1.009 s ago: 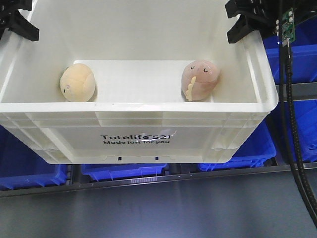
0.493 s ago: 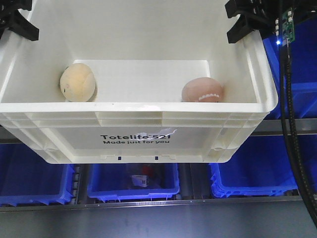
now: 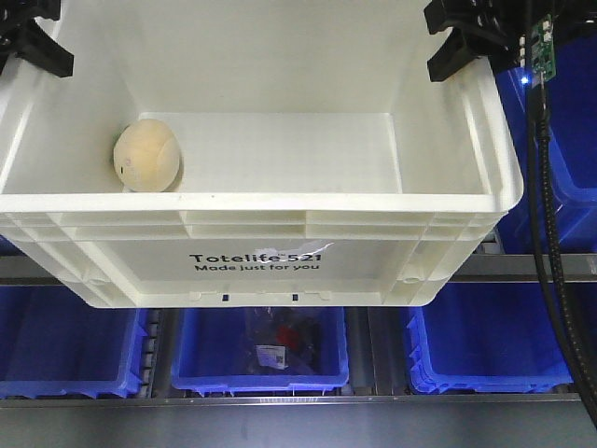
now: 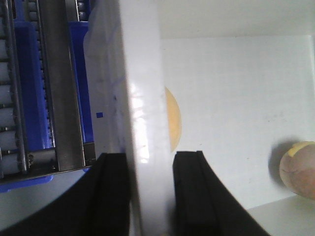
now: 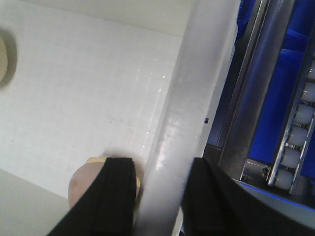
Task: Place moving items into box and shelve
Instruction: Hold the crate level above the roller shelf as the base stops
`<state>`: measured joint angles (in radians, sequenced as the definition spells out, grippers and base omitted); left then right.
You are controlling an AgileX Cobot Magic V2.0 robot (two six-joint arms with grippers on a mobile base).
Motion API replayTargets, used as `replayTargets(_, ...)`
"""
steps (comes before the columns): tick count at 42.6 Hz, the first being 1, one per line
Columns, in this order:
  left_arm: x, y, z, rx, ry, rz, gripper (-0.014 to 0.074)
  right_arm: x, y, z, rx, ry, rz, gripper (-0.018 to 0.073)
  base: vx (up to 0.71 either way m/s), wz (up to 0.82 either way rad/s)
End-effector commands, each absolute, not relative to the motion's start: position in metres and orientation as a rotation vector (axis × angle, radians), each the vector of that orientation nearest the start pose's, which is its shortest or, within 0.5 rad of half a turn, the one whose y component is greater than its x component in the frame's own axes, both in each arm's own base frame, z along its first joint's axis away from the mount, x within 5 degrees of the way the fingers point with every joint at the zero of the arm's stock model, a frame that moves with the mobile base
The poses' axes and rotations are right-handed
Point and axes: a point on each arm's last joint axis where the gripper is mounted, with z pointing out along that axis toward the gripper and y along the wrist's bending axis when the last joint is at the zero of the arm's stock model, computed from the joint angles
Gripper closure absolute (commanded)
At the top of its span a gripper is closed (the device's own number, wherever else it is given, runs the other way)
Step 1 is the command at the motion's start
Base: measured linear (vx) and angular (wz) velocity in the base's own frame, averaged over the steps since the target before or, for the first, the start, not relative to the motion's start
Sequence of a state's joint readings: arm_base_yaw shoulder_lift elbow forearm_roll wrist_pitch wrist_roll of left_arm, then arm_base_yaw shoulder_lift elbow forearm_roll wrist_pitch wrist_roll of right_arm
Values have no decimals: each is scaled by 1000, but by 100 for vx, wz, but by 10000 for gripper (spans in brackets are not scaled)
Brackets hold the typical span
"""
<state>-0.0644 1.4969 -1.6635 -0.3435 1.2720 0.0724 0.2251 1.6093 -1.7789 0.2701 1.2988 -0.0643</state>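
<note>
Pinkish ball [image 5: 91, 184] half hidden behind right end effector [image 5: 157, 196].

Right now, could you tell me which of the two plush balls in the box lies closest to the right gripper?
The pinkish-brown ball: it lies against the box wall beside the right gripper, while the cream ball rests at the opposite wall.

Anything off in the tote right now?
Nothing spilled or damaged. One oddity: the front view shows only the cream ball in the tote. The pinkish ball lies against the right wall beside the right gripper, seen only by the wrist cameras.
</note>
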Motion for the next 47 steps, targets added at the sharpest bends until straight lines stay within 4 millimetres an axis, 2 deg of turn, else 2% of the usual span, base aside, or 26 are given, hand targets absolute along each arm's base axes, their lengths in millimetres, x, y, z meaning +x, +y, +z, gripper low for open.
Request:
replayTargets(1,286,-65,455,161,2337,-668,601,299,111,451,-405,2384,634,559,1,1)
replayTargets(47,286,-66,456,157,2329,-677,601,299,111,450,-408,2393,635,559,0,0)
